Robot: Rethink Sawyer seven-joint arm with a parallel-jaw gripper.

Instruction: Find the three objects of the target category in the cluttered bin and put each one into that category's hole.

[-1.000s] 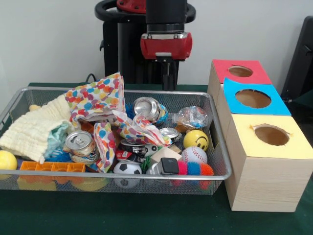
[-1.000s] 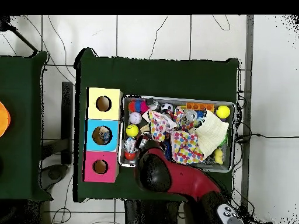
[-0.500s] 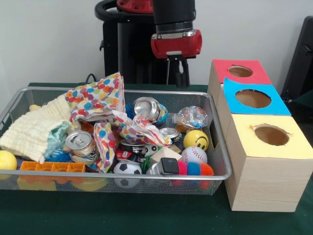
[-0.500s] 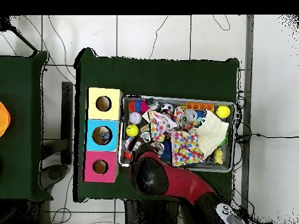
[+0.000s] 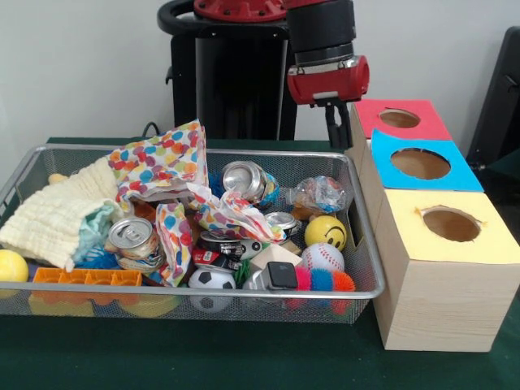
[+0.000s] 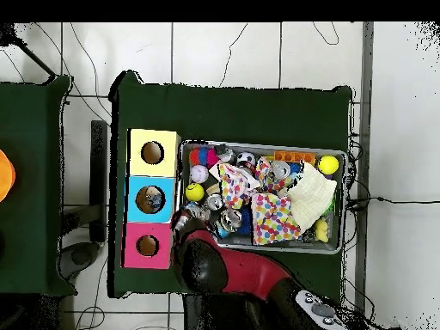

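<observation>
Gripper (image 5: 338, 130) hangs above the wire bin's (image 5: 367, 268) corner beside the red box (image 5: 370, 122); the jaws hold nothing. Crushed cans (image 5: 244, 180) lie mid-bin. When carrying, centre over the hole (image 5: 399, 119) before release.

The arm (image 5: 321, 28) is a black cylinder ending in a glossy red wrist block, with a slim black claw (image 5: 339, 126) beneath, backed by a black pedestal (image 5: 231, 73).

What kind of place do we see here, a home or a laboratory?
Most likely a robotics laboratory: a robot arm over a green-covered table, a wire bin of mixed clutter, three wooden boxes with coloured holed tops, and cables across a tiled floor.
</observation>
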